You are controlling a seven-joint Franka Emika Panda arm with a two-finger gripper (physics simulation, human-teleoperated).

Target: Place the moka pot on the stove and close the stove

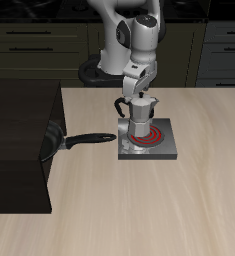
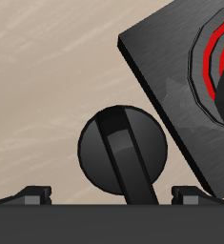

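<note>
The silver moka pot stands upright on the grey stove, over its coil, which glows red. My gripper hangs close above and behind the pot's top. In the wrist view my gripper is open, with both fingertips wide apart and nothing held. Just ahead of them is a black round knob with a raised bar, at the edge of the stove. A dark shape on the red coil is only partly in that view.
A black frying pan lies beside the stove, its handle pointing at the stove's edge. A large black box fills the table on the pan's far side. Dark cabinets run behind the table.
</note>
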